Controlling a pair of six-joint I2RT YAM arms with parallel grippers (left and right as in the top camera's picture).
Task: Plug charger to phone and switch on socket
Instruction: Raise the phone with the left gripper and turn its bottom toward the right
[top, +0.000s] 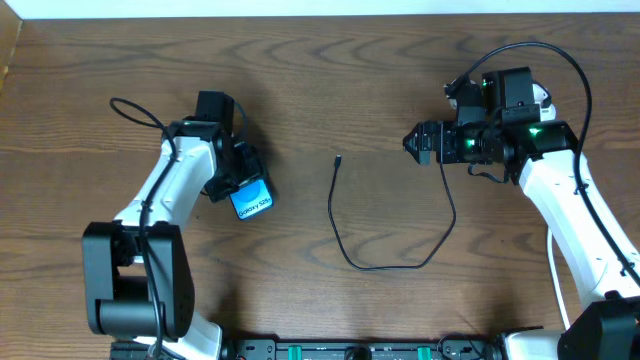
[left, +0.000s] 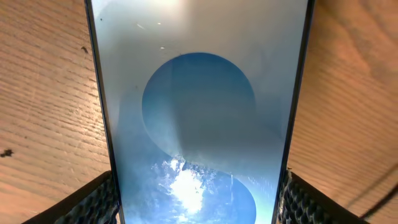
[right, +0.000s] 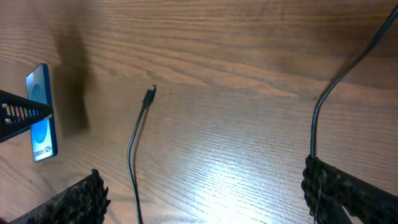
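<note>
Blue phone (top: 253, 203), half hidden overhead, sits clamped in the left tool (top: 243, 188).

Robotics lab; wood-grain table (top: 330, 90); white left arm (top: 165, 190); white right arm (top: 565, 200)

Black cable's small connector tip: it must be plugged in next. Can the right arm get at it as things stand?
Probably yes: the small black connector tip lies uncovered on bare wooden table, ahead of the open right claw, with nothing between them.
</note>
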